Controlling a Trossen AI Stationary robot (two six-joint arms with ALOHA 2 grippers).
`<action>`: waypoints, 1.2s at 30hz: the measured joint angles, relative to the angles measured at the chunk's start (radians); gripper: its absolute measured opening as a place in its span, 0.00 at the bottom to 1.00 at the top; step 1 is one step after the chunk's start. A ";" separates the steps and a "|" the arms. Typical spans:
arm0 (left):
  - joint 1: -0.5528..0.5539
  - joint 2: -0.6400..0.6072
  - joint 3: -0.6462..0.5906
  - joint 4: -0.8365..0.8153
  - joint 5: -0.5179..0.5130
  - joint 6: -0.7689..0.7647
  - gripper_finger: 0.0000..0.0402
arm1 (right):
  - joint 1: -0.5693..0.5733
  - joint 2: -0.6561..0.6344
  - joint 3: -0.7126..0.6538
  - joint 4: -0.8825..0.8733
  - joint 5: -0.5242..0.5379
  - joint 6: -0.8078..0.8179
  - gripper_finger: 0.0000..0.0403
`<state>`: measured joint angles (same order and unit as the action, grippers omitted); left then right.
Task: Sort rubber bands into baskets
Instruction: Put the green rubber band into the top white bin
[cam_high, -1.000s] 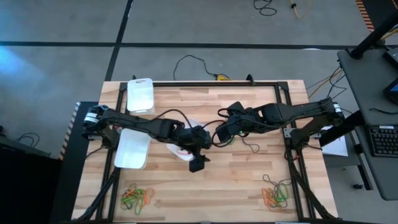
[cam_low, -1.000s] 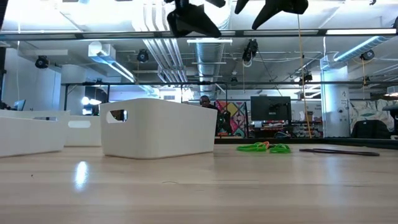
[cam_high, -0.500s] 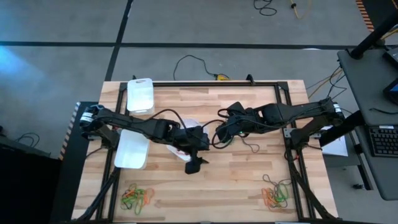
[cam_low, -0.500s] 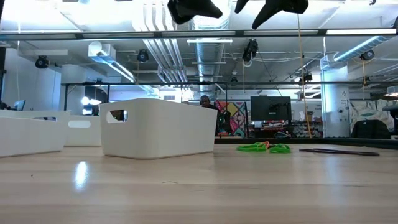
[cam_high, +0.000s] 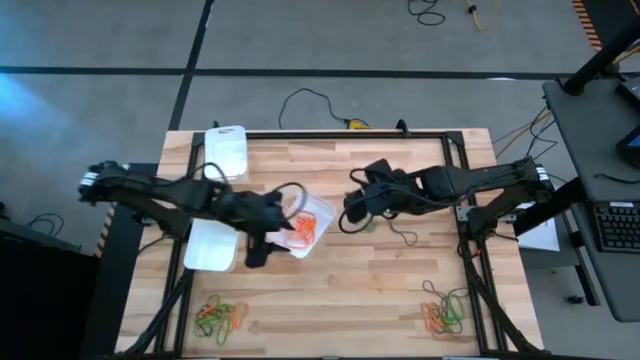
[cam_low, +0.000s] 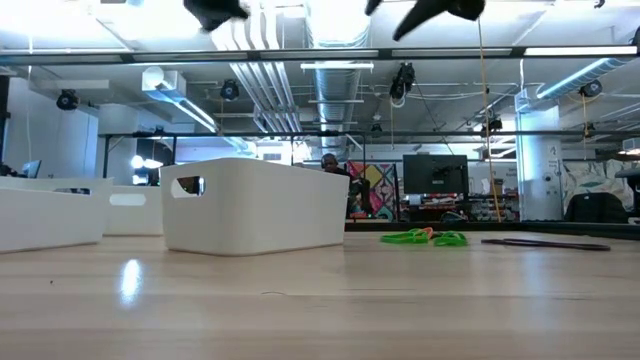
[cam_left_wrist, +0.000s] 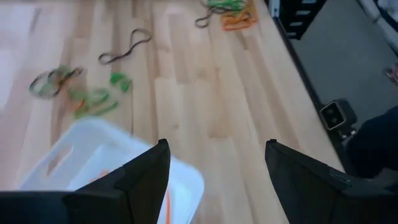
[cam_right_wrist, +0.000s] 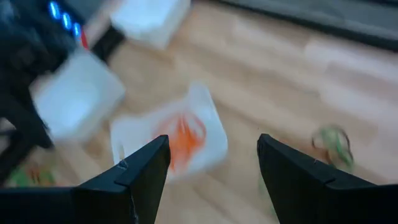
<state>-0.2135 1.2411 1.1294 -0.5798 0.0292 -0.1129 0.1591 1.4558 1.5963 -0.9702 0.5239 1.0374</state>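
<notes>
Much of me is hard to make out: in the low view both my grippers are cut off by the picture's top edge, and in the high view my left arm covers part of the middle basket (cam_high: 312, 222) and a corner of the left basket (cam_high: 210, 247). My left gripper (cam_left_wrist: 214, 180) stands wide, nothing between its fingers, above the table (cam_high: 400, 290) at the gap between those two baskets. My right gripper (cam_right_wrist: 211, 177) is also spread and empty, hanging just beside the middle basket's other side. Its view is blurred, so I can tell the orange bands (cam_right_wrist: 185, 138) inside that basket only as a smear. The middle basket lies skewed, its long axis diagonal to the table's edges, while the third basket (cam_high: 226, 152) sits by the far edge with its long side running front to back. The left basket lies nearly the same way. A few loose green bands (cam_left_wrist: 93, 99) and a dark band (cam_left_wrist: 124, 48) lie on bare wood near my right gripper (I cannot count them). Two mixed piles remain, one (cam_high: 220, 317) near the front left corner and one (cam_high: 443, 310) near the front right, both well apart from the baskets. The wood between the piles and in front of the baskets is open, and black frame rails (cam_high: 470, 250) border the table's sides.
</notes>
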 joint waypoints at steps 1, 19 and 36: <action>0.000 -0.041 -0.058 0.035 -0.012 -0.004 0.62 | -0.001 0.001 0.000 0.028 0.031 0.000 0.58; 0.222 -0.260 -0.393 0.290 -0.031 -0.038 0.62 | -0.110 0.301 -0.002 -0.174 -0.065 0.088 0.58; 0.454 -0.155 -0.468 0.120 0.027 0.056 0.58 | -0.298 0.432 -0.110 -0.135 -0.493 -0.029 0.43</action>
<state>0.2409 1.0864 0.6613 -0.4597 0.0565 -0.0571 -0.1387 1.8874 1.4858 -1.1049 0.0308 1.0079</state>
